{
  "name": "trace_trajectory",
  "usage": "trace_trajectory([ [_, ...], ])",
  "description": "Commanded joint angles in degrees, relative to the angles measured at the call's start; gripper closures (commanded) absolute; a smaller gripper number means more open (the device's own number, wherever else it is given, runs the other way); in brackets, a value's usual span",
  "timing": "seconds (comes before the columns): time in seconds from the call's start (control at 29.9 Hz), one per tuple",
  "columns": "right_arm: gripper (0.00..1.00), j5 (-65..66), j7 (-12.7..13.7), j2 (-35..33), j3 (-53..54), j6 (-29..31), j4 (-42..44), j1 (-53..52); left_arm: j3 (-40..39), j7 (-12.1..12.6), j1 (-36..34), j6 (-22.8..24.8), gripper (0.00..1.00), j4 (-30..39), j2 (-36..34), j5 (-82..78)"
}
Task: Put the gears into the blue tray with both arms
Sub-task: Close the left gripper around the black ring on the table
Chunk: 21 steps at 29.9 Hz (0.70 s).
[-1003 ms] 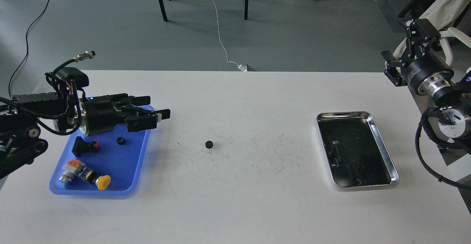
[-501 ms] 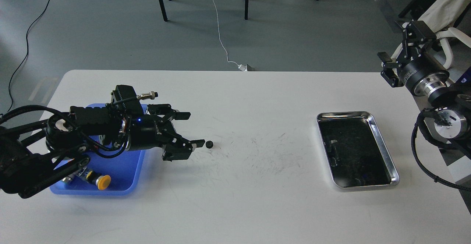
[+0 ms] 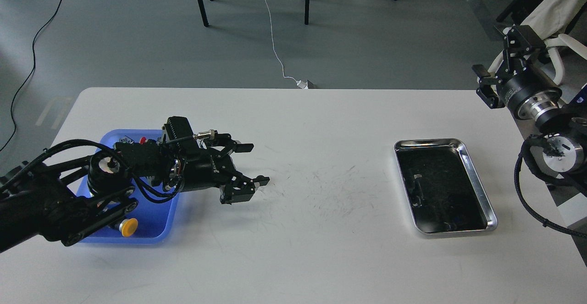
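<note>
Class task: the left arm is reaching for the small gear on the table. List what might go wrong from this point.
1. The gear is tiny and lies by only the near finger of the open left gripper; closing off-centre could flick it away.
2. The left arm hides much of the blue tray, so the drop may be hard to check.

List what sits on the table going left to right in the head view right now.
Blue tray → yellow-capped push-button inside it → left gripper, fingers spread → gear at its lower fingertip → steel tray → right gripper, raised off the table's right edge.
</note>
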<state>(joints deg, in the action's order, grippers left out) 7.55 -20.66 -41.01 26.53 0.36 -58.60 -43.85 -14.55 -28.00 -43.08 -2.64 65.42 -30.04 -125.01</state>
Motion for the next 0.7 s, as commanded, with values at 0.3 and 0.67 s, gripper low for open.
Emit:
trace_trajectory([
  [0.3, 0.03, -0.78, 0.18, 2.43, 2.48, -0.36, 1.82, 1.93, 4.53, 0.00, -1.22, -2.89, 0.22, -7.49, 4.72, 0.01],
  [0.67, 0.03, -0.78, 0.18, 2.34, 2.92, -0.36, 2.00, 1.93, 7.87, 0.00, -1.83, -7.11, 0.28, -14.09, 7.72, 0.01],
])
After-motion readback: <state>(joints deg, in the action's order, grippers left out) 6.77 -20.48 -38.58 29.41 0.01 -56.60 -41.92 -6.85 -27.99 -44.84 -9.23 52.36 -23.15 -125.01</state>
